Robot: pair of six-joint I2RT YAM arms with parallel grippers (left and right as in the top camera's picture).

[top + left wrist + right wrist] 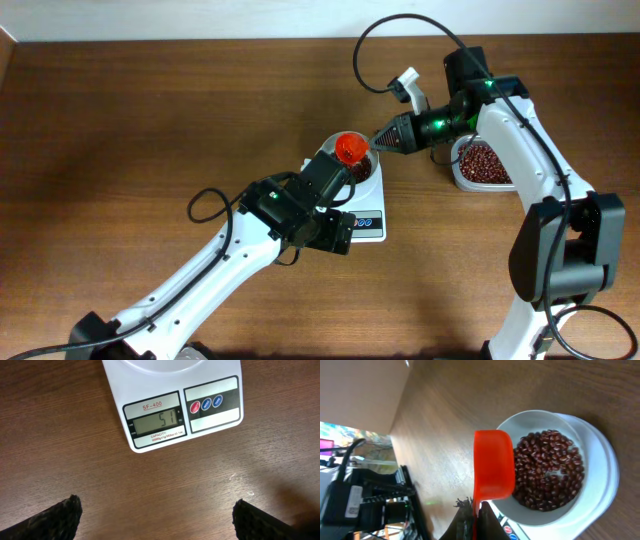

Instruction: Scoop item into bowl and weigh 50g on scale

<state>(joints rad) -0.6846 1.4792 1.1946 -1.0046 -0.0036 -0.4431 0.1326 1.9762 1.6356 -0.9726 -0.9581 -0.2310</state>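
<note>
The right gripper (379,139) is clamping the scoop (493,470) over the bowl's (530,414) 11 o'clock rim. The beans (547,472) are filling the bowl on the scale (117,390) (reading 51). Any further spill risks overshooting. The left gripper (157,517) is hovering open.

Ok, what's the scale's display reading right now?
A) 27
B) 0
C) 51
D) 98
C: in the left wrist view, the display on the scale shows the digits 51.
</note>
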